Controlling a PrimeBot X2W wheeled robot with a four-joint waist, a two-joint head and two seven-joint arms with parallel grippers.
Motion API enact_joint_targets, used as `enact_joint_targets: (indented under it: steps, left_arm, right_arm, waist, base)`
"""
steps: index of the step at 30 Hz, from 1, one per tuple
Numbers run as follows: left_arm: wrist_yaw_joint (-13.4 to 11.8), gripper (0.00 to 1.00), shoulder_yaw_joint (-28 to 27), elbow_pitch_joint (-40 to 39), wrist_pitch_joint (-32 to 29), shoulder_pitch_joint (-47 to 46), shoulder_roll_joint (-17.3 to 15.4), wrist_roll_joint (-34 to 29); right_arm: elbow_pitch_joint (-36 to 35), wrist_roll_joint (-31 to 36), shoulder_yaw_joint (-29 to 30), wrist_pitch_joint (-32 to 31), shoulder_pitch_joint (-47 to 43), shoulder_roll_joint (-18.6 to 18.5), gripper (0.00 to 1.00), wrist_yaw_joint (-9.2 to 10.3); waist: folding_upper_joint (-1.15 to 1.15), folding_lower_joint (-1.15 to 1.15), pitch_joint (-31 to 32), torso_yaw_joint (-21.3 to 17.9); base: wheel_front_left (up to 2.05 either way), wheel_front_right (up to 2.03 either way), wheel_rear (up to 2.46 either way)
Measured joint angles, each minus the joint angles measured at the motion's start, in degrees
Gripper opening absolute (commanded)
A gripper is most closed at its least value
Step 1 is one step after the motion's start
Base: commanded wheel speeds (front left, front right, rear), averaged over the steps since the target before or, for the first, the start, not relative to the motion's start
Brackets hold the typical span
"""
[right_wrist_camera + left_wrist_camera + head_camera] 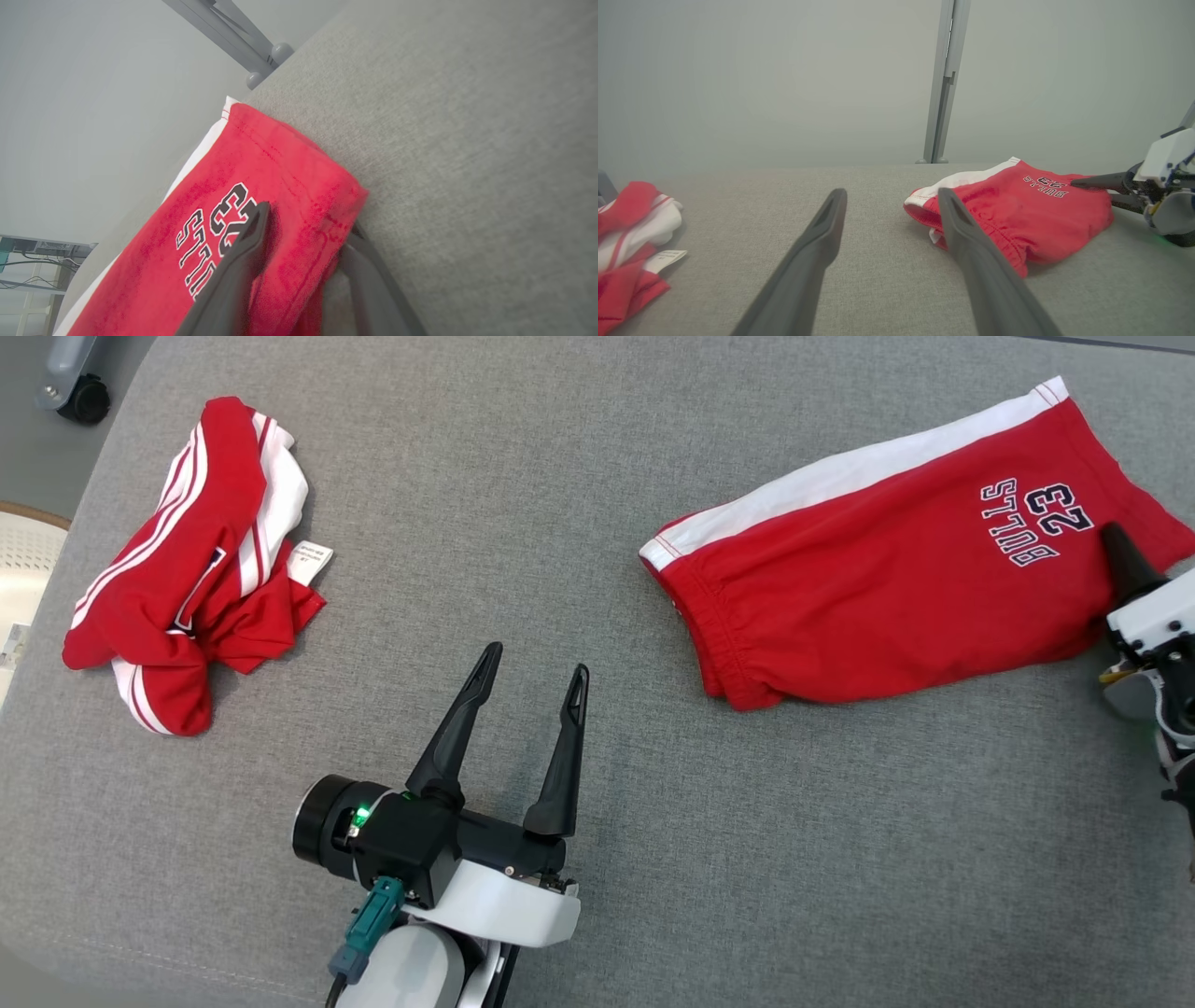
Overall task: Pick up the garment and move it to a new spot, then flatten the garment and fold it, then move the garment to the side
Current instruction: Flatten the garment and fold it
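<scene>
A: Shorts (887, 588) lay folded at the right of our grey pad (597, 476). Right gripper (306, 221) straddled the hem by the print; we couldn't tell if it had clamped.
B: Left gripper (537, 660) was spread wide, empty. Risk we saw: a one-layer pinch would let the fold open on the lift. Behind: plain wall (784, 70), metal post (945, 79).

Head camera looks steeply down; both low wrist cameras share the shorts (1017, 219).
</scene>
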State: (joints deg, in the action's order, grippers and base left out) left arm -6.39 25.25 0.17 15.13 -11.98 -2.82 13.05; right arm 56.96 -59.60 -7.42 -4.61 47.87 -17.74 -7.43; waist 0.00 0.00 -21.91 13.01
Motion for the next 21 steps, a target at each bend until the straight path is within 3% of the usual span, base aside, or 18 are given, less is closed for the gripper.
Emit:
enact_joint_targets:
  steps: [13, 21]
  left_arm:
    - [-0.51, 1.00, -1.03, -0.02, 0.00, 0.13, 0.02, 0.08]
    - [-0.62, 1.00, -2.18, -0.11, 0.00, 1.01, 0.03, -0.01]
  right_arm:
    - [-5.81, -2.47, -5.73, 6.58, -6.15, 0.48, 0.00, -0.08]
    - [-10.36, -3.92, -7.11, 17.00, -14.83, -0.51, 0.00, -0.07]
  waist:
    - [0.00, 0.00, 2.68, -3.61]
    - [0.00, 0.00, 4.39, -7.56]
  base:
    - [0.00, 0.00, 0.00]
    - [0.00, 0.00, 0.00]
